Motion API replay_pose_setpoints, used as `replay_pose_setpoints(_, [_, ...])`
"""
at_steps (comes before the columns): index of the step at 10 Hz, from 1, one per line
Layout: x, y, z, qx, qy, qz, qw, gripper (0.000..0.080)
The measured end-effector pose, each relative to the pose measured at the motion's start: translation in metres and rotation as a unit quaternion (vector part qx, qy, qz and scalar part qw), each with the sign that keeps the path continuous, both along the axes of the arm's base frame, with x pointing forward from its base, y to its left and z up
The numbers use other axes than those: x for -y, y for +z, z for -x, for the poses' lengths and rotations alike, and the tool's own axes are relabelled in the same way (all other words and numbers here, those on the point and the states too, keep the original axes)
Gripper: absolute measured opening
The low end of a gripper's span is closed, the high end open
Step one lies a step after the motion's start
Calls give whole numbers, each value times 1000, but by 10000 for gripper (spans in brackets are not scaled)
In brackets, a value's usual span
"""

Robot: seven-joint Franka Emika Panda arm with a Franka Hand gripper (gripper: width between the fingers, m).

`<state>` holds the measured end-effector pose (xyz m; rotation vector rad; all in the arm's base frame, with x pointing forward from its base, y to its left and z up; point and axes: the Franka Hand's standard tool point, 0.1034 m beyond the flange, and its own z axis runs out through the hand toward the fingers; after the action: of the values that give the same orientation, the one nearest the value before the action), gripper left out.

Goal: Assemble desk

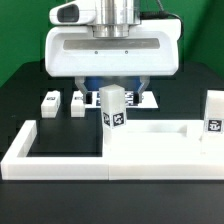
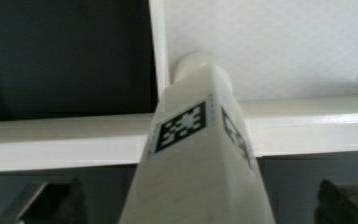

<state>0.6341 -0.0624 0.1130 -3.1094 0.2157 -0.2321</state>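
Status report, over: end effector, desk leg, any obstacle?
End effector open, straddling upright leg, no grip. Leg stands at tabletop corner. No obstruction seen.

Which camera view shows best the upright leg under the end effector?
The exterior view: it shows the whole leg, upright at the tabletop's corner. The wrist view shows the leg only from very near, blurred, with its tag visible.

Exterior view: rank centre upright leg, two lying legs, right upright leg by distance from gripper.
1. Centre upright leg, at the gripper.
2. Inner lying leg, view's left.
3. Outer lying leg, farther left.
4. Right upright leg, far right.
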Motion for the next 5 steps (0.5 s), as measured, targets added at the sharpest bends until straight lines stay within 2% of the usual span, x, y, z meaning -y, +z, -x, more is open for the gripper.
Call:
replay_pose_setpoints(1, [0, 0, 0, 0, 0, 0, 1000, 649])
replay_pose_setpoints(2, [0, 0, 0, 0, -6, -1, 1000, 511])
replay_pose_setpoints(3, [-1, 0, 0, 0, -54, -10, 999, 511])
replay_pose_setpoints(4, [0, 0, 0, 0, -72, -12, 997, 397])
replay_pose_setpoints(5, [0, 0, 0, -1, -88, -14, 996, 397])
